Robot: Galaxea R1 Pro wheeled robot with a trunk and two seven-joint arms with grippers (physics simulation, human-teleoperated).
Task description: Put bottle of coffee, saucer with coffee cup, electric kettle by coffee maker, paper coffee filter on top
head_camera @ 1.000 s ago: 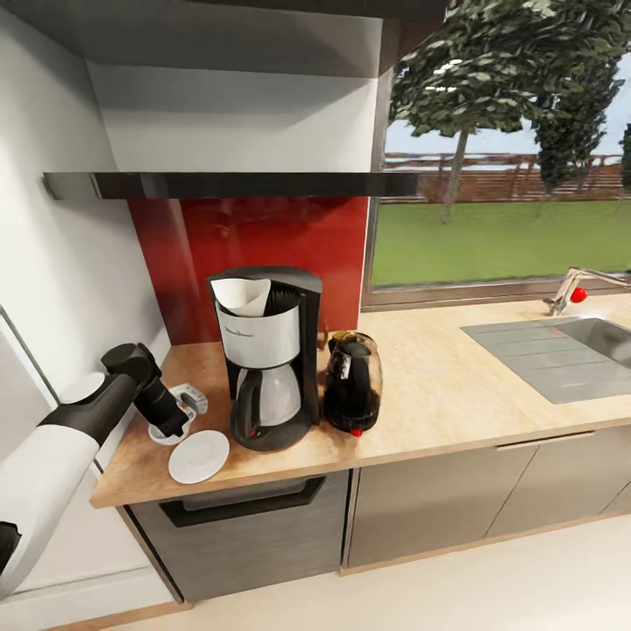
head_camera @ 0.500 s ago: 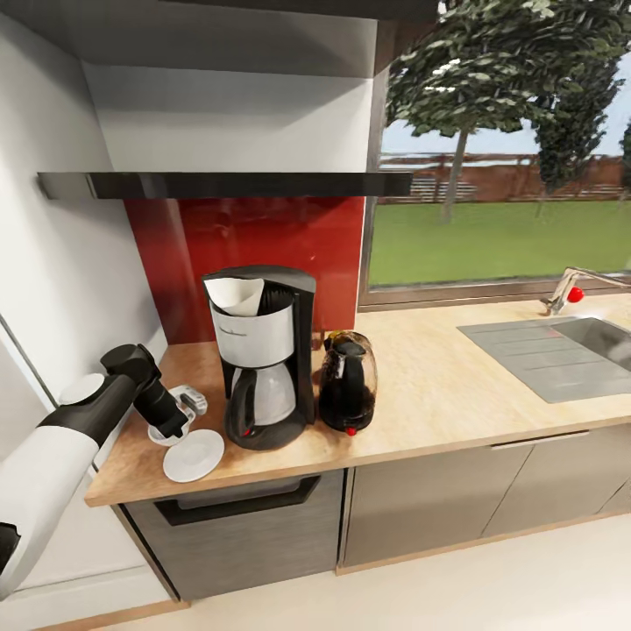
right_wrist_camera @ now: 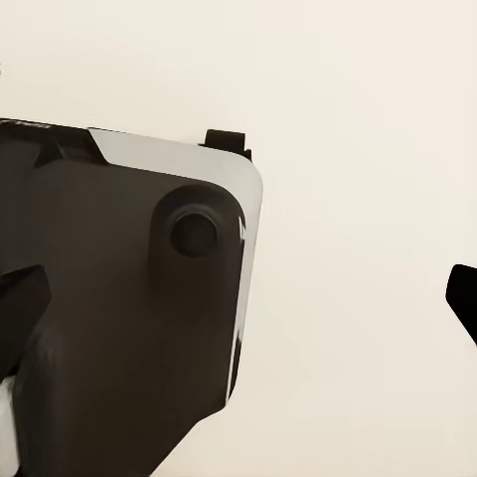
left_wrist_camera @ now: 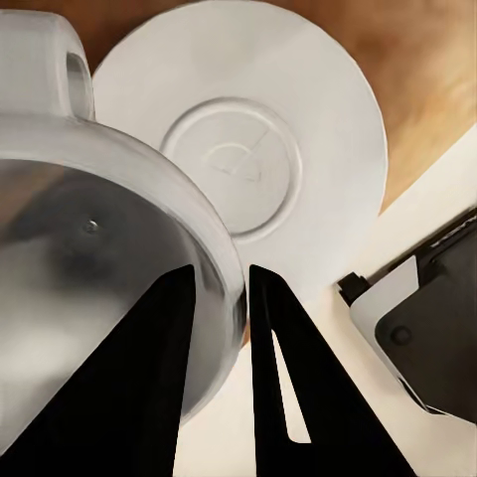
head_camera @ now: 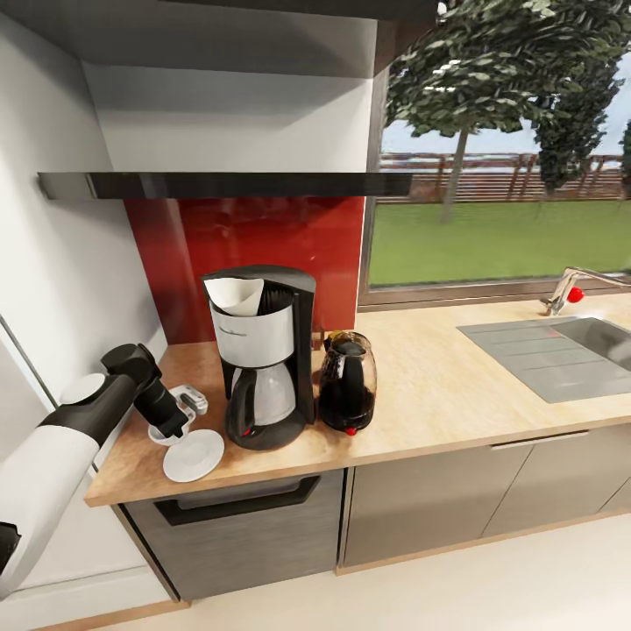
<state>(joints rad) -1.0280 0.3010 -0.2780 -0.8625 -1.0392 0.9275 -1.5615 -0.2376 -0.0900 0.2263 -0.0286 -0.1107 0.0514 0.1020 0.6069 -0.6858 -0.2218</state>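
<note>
Here the left claw [left_wrist_camera: 221, 298] pinches the glossy white coffee cup's [left_wrist_camera: 109, 229] rim above the plain round saucer [left_wrist_camera: 248, 159]

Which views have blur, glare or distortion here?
Head view: wide-angle bend at the edges, reflection on the kitchen shelf, soft shadows under the coffee maker. Left wrist view: the coffee cup is close and soft, the saucer evenly lit. Right wrist view: flat, no glare.
</note>
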